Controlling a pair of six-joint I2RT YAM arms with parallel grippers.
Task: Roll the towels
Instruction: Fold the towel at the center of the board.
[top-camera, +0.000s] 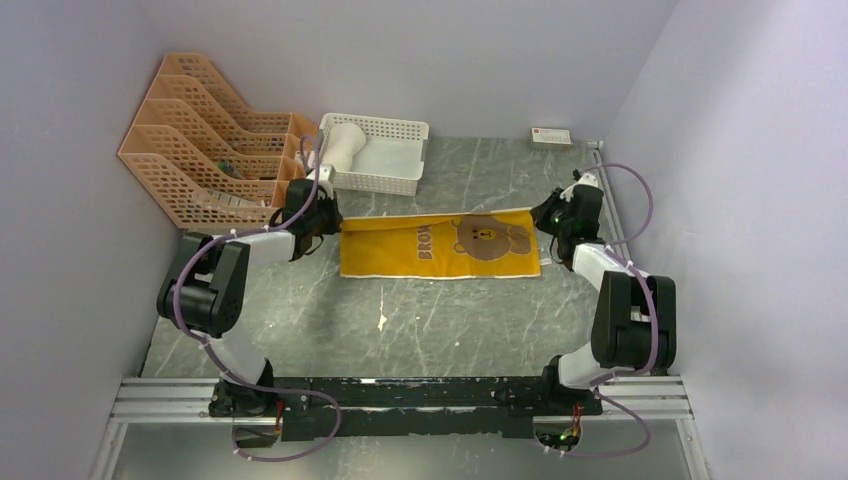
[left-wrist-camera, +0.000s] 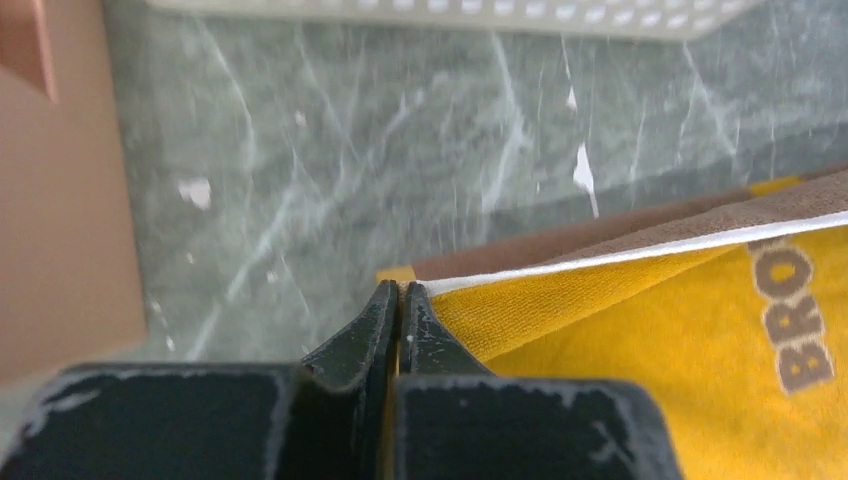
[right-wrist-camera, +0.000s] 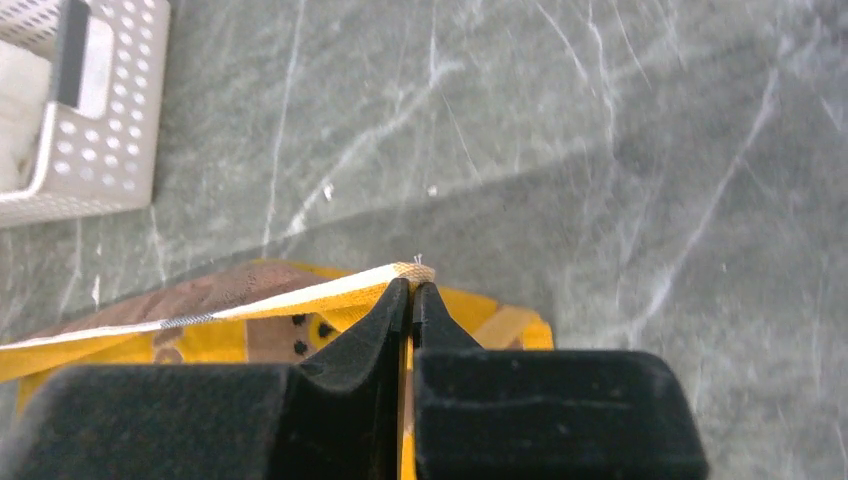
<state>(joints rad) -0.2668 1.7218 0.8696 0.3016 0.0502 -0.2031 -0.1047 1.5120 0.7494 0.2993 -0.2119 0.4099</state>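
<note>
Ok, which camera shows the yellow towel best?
The top external view: the yellow towel is spread out, whole, bear print and lettering visible. The left wrist view shows only one corner with part of the lettering; the right wrist view only the opposite corner's edge.

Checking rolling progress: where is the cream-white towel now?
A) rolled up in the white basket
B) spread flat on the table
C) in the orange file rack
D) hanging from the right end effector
A: the cream-white towel sits as a roll inside the white basket.
</note>
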